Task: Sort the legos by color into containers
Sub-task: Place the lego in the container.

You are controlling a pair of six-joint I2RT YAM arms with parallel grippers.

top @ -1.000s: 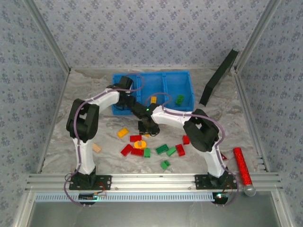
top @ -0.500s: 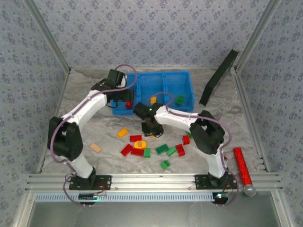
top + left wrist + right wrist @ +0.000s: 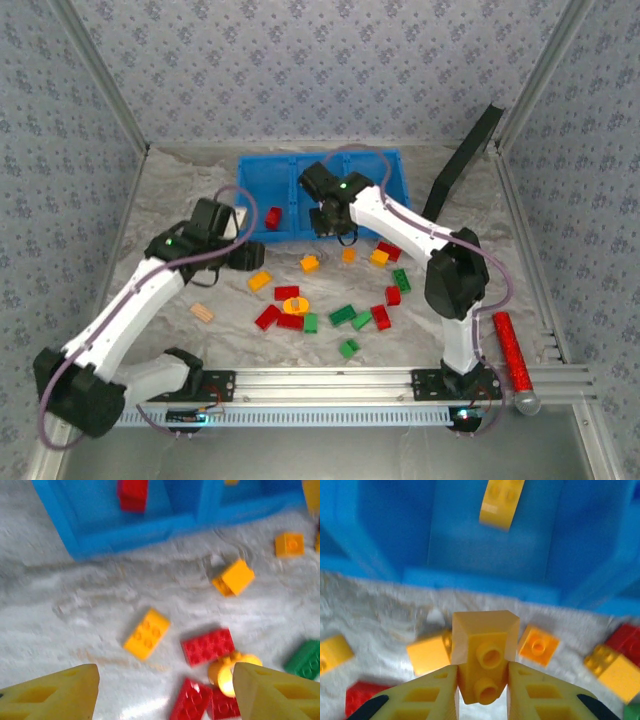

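The left gripper (image 3: 247, 258) hangs over the grey marbled surface (image 3: 170, 200), just off the near left corner of the bright blue three-compartment plastic bin (image 3: 270, 158), at about 7 o'clock from the bin's middle. In the left wrist view its yellow fingers (image 3: 55, 692) stand wide apart with nothing between them. Under them lie a flat yellow brick (image 3: 146, 633) and a flat red brick (image 3: 207, 646).

The bin's left compartment holds a single small red brick (image 3: 272, 218), which sits toward that compartment's 5 o'clock corner.

The middle compartment holds one curved yellow brick (image 3: 501, 500), lying on its floor toward 12 o'clock in the right wrist view.

The right gripper (image 3: 338, 225) is at the 6 o'clock edge of this middle compartment. Its fingers are closed tight on a chunky orange-yellow brick (image 3: 487, 655), whose two studs face the wrist camera.

The right compartment is partly covered by the right arm (image 3: 400, 225). What lies in it cannot be told.

The loose bricks are scattered on the surface at 6 o'clock from the bin, some of them close to its near wall. Three orange-yellow cubes (image 3: 348, 255) lie nearest the bin. A cluster of red bricks (image 3: 290, 321) is farther toward the arms, and several green bricks (image 3: 342, 315) are at the cluster's 3 o'clock.
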